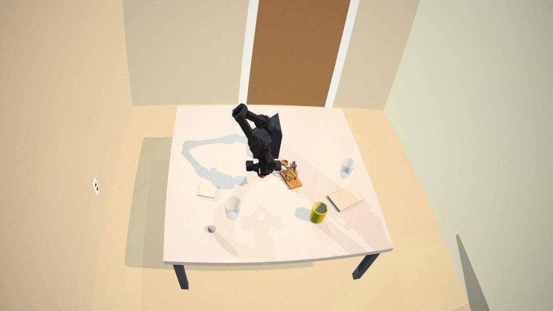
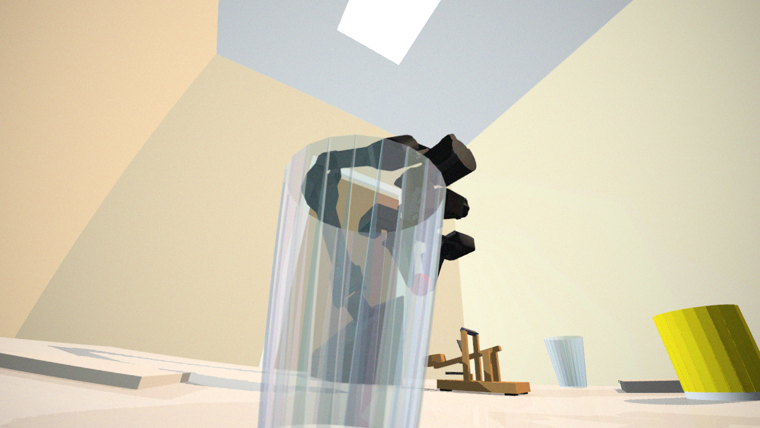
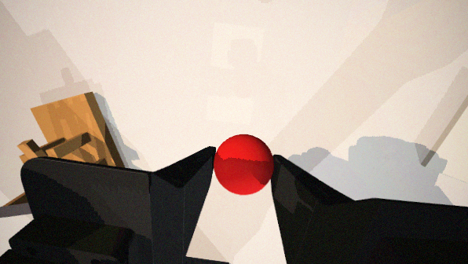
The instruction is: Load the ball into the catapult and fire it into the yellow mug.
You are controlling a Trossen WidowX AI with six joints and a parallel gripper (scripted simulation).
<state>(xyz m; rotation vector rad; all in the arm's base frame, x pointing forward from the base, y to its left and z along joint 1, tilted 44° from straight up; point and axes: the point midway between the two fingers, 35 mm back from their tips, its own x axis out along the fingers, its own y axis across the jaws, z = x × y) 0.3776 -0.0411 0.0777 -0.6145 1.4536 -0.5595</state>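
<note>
My gripper (image 3: pixel 243 158) (image 2: pixel 421 284) is shut on the red ball (image 1: pixel 261 176) (image 3: pixel 243 177), one fingertip on each side of it. It holds the ball well above the table. The wooden catapult (image 1: pixel 294 183) (image 2: pixel 481 386) (image 3: pixel 68 114) stands on the table beside the gripper, to its right in the top view and to its left in the wrist view. The catapult's cup (image 1: pixel 284 162) (image 2: pixel 436 357) is empty. The yellow mug (image 1: pixel 317 217) (image 2: pixel 701 350) stands upright, nearer the table's front edge than the catapult.
A clear glass (image 1: pixel 232 208) (image 2: pixel 345 318) stands at the front left, another glass (image 1: pixel 347 168) (image 2: pixel 566 361) at the right. A grey ball (image 1: pixel 211 228) lies near the front left. A flat pale block (image 1: pixel 345 198) lies right of the mug, a smaller one (image 1: pixel 207 190) at the left.
</note>
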